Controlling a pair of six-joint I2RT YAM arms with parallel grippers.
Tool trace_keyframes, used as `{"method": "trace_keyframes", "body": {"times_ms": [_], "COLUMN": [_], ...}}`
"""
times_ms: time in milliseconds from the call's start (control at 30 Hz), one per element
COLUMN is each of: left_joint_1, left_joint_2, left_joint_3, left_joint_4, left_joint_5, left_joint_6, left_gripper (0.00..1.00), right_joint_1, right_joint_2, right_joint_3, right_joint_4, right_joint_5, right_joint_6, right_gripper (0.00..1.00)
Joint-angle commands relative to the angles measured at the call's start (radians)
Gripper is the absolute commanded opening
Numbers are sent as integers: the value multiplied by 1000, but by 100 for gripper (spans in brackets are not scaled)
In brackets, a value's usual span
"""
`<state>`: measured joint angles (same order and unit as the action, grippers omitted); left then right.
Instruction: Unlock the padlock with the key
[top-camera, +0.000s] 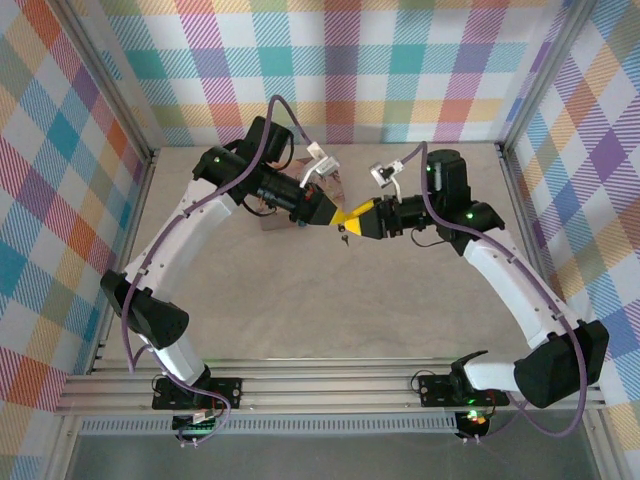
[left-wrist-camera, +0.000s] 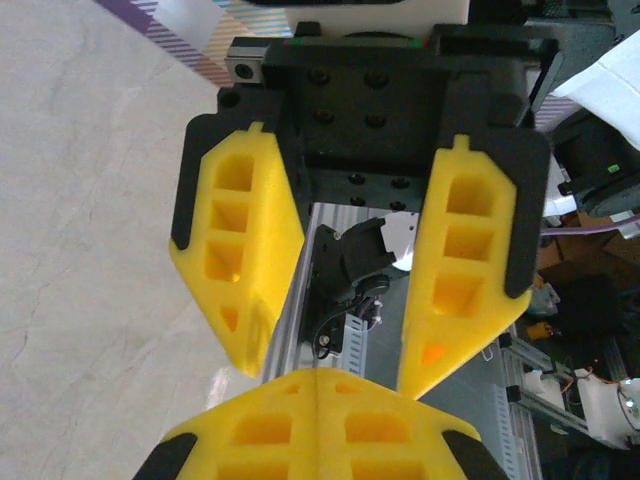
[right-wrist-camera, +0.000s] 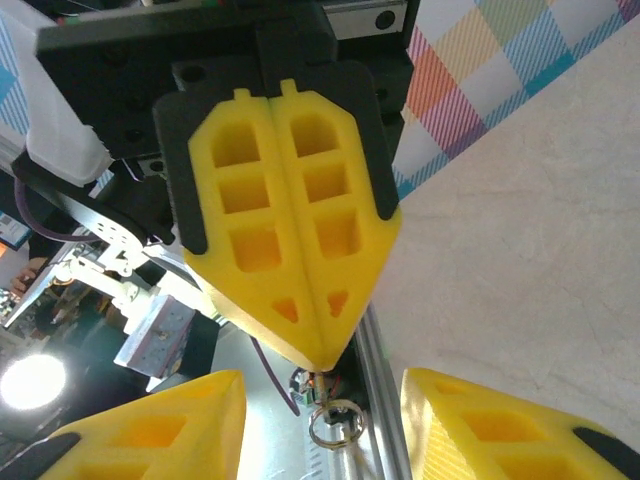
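The left gripper (right-wrist-camera: 322, 355) is closed, its yellow fingers pressed flat together at the centre of the right wrist view. At its tip sits the key (right-wrist-camera: 306, 381), tiny and dark, with a silvery ring (right-wrist-camera: 335, 423) dangling just below; how it is gripped is too small to tell. The right gripper (top-camera: 355, 221) faces it tip to tip, its fingers (right-wrist-camera: 480, 420) spread wide at the lower corners with nothing held between them. Below lies the pale table (top-camera: 300, 300).

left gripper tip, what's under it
A small metal ring hangs just below the tip of the shut left gripper. What it hangs from is mostly covered by the tip.
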<state>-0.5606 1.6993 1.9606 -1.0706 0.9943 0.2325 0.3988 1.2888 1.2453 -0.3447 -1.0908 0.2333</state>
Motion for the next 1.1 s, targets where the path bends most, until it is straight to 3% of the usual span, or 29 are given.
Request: {"method": "trace_keyframes", "body": {"times_ms": [0, 433, 600, 700, 933, 1000, 1067], "left_joint_1": [2, 7, 16, 35, 95, 102, 109], "left_joint_2": [-9, 6, 1, -12, -126, -183, -230], "left_joint_3": [15, 19, 16, -8, -217, -310, -394], "left_joint_4": [6, 18, 26, 83, 438, 564, 655], "left_joint_5": [44, 59, 52, 32, 5, -38, -83], "left_joint_6": [-7, -41, -54, -141, -462, -544, -605], "left_gripper": [0, 0, 0, 1, 46, 54, 55], "right_joint_1": [12, 40, 41, 41, 41, 40, 41], "right_joint_2": [0, 32, 38, 36, 6, 0, -4], "right_joint_3": [13, 8, 5, -22, -145, -170, -192], "right_joint_4": [-16, 16, 21, 84, 352, 414, 468], "right_joint_5": [-1, -32, -37, -33, 52, 86, 119], "right_joint_6": [-51, -31, -29, 23, 232, 281, 327], "right_gripper": [45, 29, 0, 0, 0, 0, 0]}}
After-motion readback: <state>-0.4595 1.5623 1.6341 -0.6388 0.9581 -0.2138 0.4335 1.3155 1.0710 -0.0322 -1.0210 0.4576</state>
